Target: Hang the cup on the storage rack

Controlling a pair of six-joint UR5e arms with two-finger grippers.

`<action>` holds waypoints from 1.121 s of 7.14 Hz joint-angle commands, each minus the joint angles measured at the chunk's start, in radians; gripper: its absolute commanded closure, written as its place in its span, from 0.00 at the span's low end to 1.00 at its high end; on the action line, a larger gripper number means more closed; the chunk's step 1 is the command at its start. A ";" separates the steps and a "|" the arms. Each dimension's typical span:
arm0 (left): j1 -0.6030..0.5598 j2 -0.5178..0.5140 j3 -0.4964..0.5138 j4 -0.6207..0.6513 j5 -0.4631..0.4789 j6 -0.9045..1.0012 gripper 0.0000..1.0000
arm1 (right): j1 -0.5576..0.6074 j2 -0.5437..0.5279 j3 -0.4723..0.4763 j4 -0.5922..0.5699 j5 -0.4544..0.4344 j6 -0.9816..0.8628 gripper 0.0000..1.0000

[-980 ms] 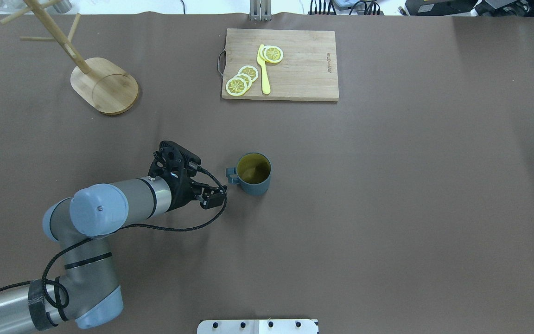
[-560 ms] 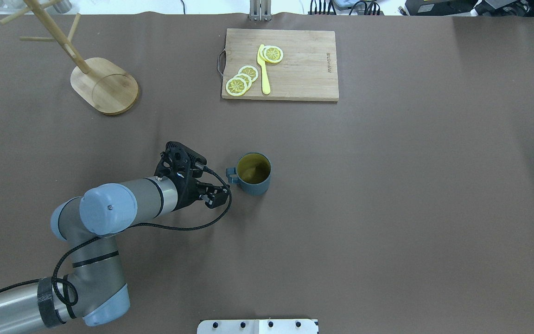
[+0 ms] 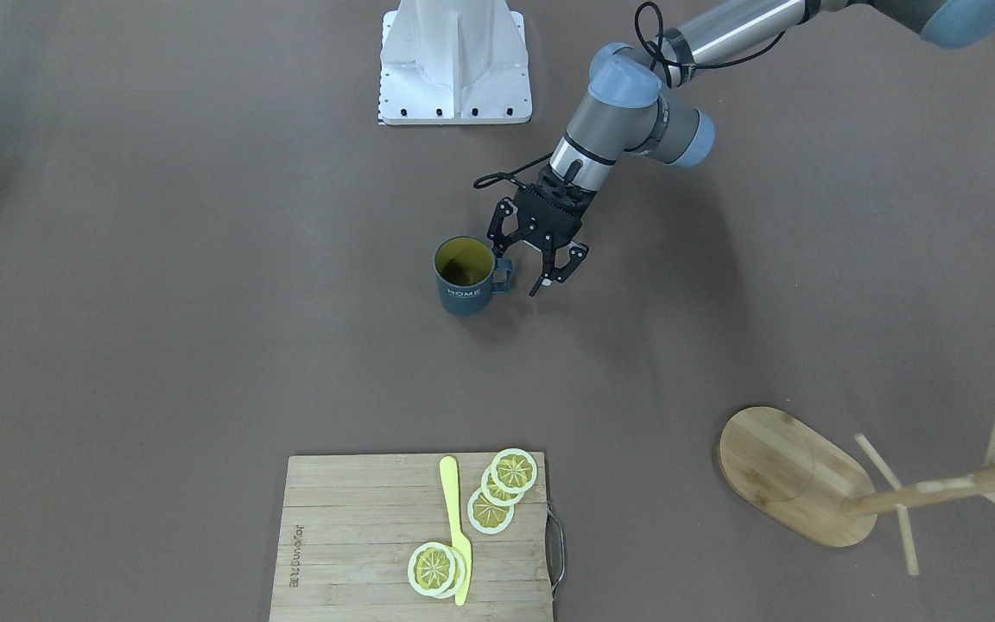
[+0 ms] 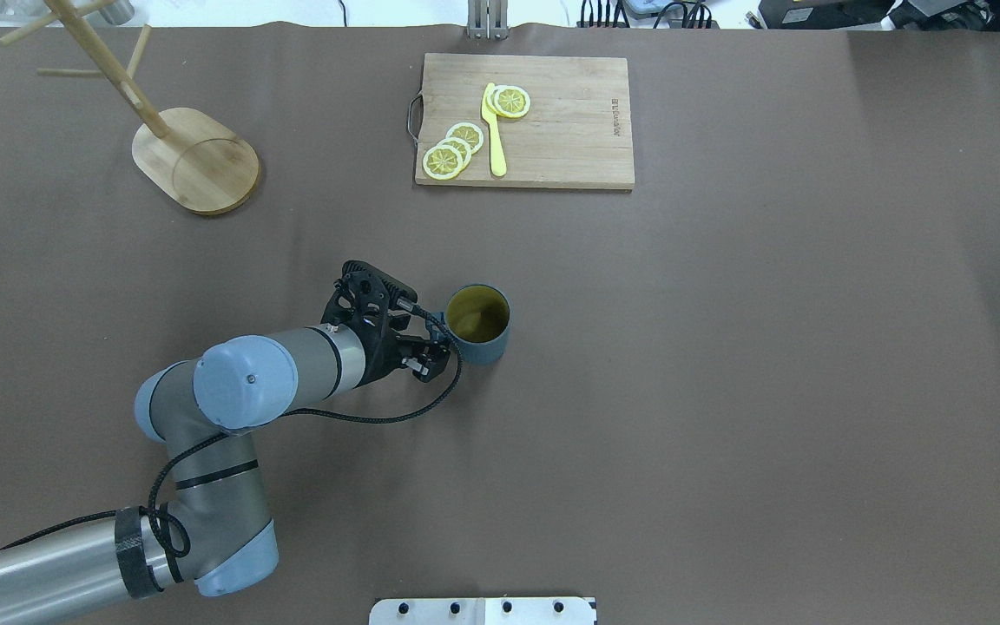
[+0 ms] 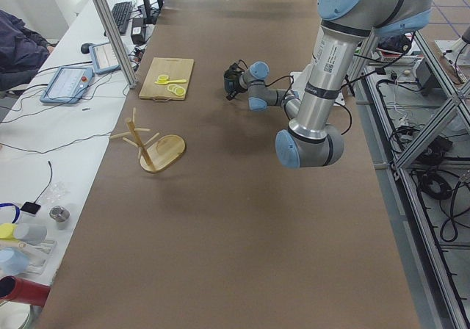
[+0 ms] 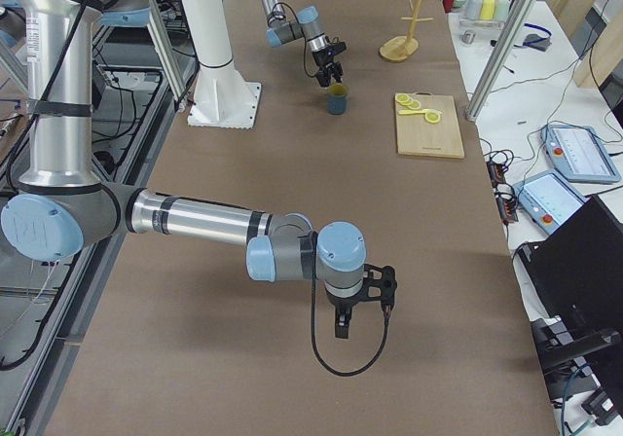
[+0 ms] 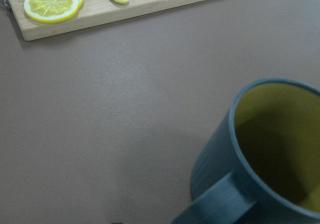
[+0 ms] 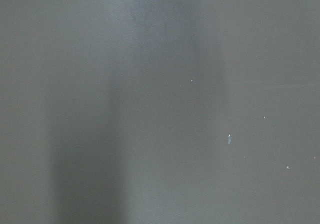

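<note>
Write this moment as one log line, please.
cup: upright on table | left gripper: open, at its handle | storage rack: pegs bare

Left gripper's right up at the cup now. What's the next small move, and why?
Probably shut the left gripper on the handle of the cup. In the front-facing view its fingers are open and appear to straddle the handle, while the cup stands upright, unheld. I cannot tell whether the fingers are low enough; if not, ease down first.
</note>
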 commanded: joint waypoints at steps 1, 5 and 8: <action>0.000 -0.001 0.002 -0.005 0.000 0.001 0.56 | 0.001 0.002 0.000 -0.001 -0.001 0.000 0.00; -0.002 -0.001 -0.001 -0.012 0.000 0.001 0.69 | -0.001 0.006 0.000 -0.001 -0.001 0.000 0.00; -0.002 -0.002 -0.003 -0.012 0.000 0.000 0.70 | -0.001 0.009 0.000 -0.001 -0.001 0.000 0.00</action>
